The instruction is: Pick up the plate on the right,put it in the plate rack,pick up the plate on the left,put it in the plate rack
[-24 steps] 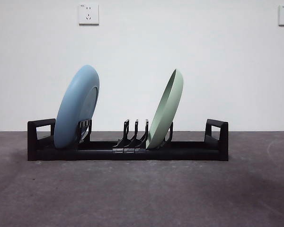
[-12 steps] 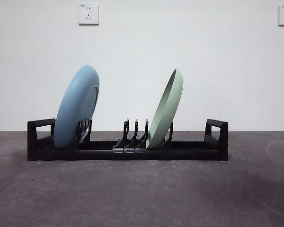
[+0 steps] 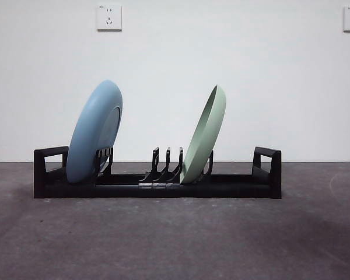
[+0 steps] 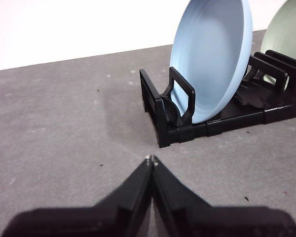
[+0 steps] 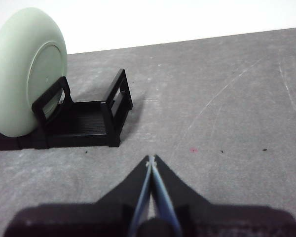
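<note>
The long black plate rack lies across the grey table, a loop handle at each end. A blue plate stands tilted in its left slots, and a green plate leans in the slots right of centre. My left gripper is shut and holds nothing, hovering over the table some way off the rack's left handle and the blue plate. My right gripper is also shut with nothing in it, away from the right handle and the green plate. Neither arm shows in the front view.
Bare grey tabletop lies in front of the rack and to both sides. A white wall with two sockets stands behind.
</note>
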